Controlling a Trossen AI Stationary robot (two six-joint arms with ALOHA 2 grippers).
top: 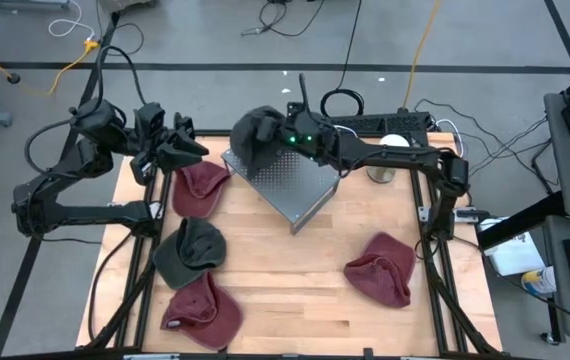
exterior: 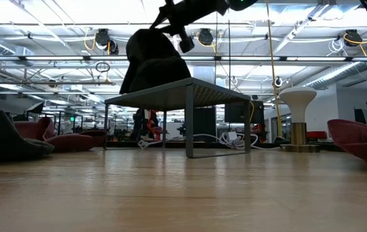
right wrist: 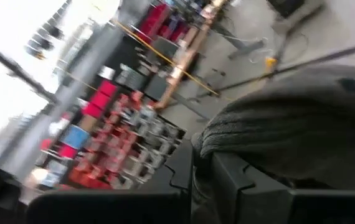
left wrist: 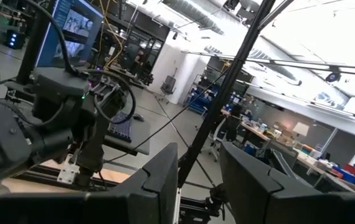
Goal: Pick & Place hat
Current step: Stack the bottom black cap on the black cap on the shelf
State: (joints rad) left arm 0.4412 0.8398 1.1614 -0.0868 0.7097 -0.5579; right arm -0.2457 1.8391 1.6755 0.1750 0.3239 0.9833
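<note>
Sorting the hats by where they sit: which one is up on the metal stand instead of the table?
The dark grey hat at the stand's far corner, gripped by the right hand. The other four hats lie flat on the wooden table.

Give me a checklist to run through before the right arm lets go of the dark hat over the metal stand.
1. Right claw shut on the dark grey hat: ok.
2. Hat over the metal stand: ok in the high view, at its far-left corner.
3. Hat resting on the stand top: cannot tell; the low view shows its lower edge at the top's level.
4. Stand top bare of other hats: ok.
5. Left claw away from the stand: ok, it hangs over the maroon hat at the table's left, empty.
6. Remaining hats lie off the stand: ok, three maroon and one dark on the table.
</note>
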